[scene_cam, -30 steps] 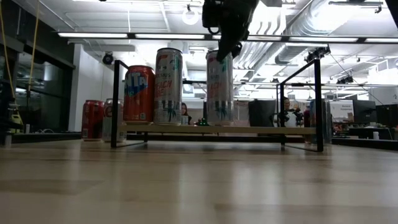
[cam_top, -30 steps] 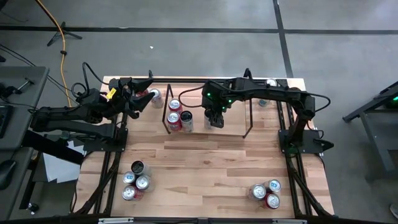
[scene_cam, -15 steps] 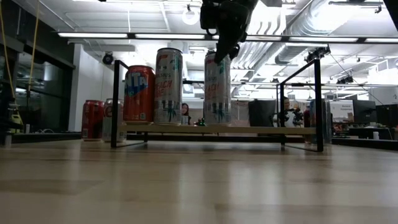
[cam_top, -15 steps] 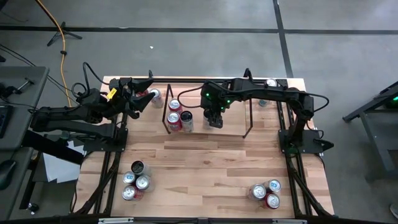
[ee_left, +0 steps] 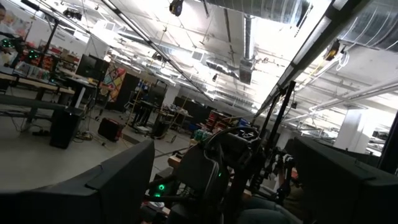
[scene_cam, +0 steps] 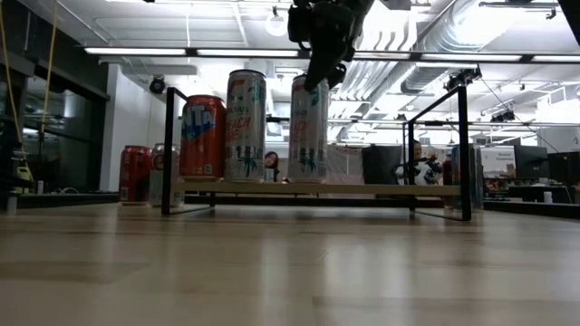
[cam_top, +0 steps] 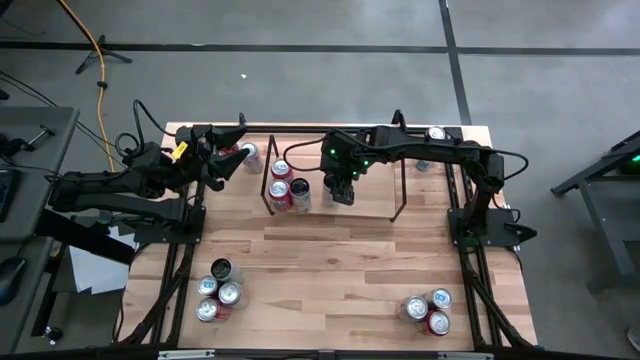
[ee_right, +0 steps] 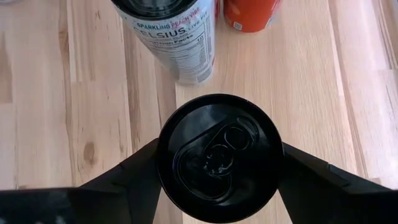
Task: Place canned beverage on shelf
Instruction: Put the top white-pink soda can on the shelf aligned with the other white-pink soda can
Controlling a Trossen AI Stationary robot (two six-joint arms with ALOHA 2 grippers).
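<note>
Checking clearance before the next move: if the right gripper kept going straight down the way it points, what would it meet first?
The right gripper points down over the tall silver black-topped can between its fingers, so it meets that can's lid first; below is the black-rod shelf.

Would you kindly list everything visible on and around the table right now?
Shelf: one, black rods, far middle of the table.
Cans on shelf: three, two red, one tall white, at its left end.
Held can: one, tall, white, standing on the shelf beside them.
Near-left cans: four, mixed silver, red and black tops.
Near-right cans: three, silver and red.
Far-left cans: two, red and silver, by the left gripper.
Far-right cans: two, one with a silver top.
Left gripper: waiting far left.
Right gripper: shut on the held can.
</note>
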